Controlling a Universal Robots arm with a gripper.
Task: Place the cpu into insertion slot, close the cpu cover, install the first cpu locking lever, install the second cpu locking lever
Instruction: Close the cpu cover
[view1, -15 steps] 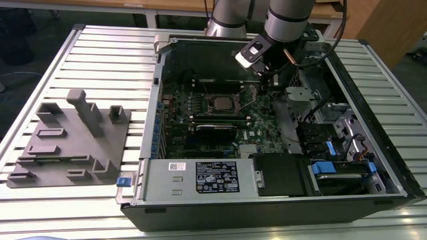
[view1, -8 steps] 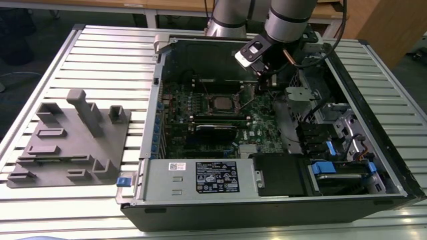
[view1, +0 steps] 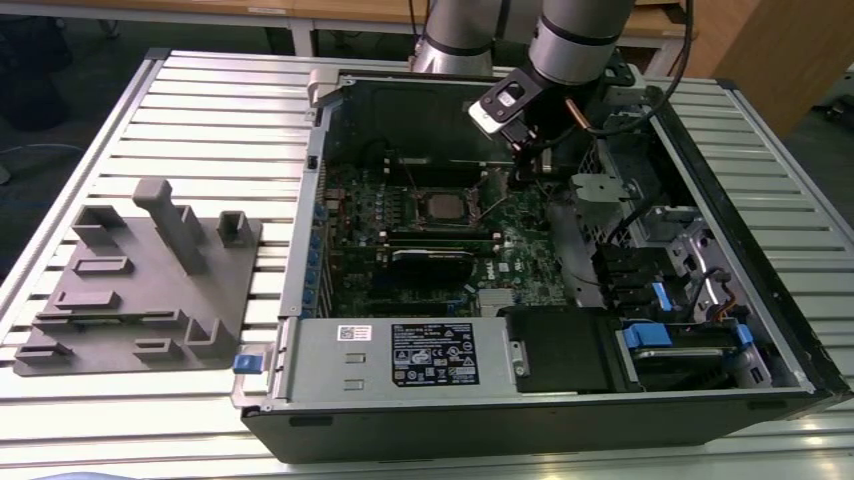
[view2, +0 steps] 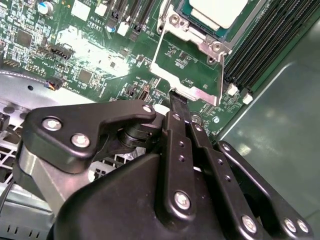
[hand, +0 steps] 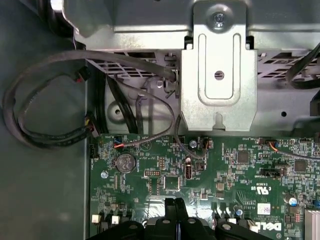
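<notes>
Dull silver-grey metal marks the cpu, which sits flat inside the insertion slot with the socket's metal rim around it. In the exterior view the chip shows as a pale square near the middle of the green motherboard.

The cpu cover is not down over it. The thin silver frame lies swung open just beside the slot, and green board shows through its square window.

The gripper has its tip right at the cover's outer edge, on the side away from the chip. Its two black fingers are pressed together with only a thin seam between them. I cannot tell whether the tip touches the frame. The first wrist view shows the same shut pair above the board.

Long black memory slots run beside the socket. In the first wrist view a coin battery sits on the board, and dark cables loop past a folded metal bracket.

From where I stand the arm comes down from the far side into the open computer case. The case lies on a slatted metal table. A grey moulded fixture rests on the table, well apart, at the exterior view's left.
</notes>
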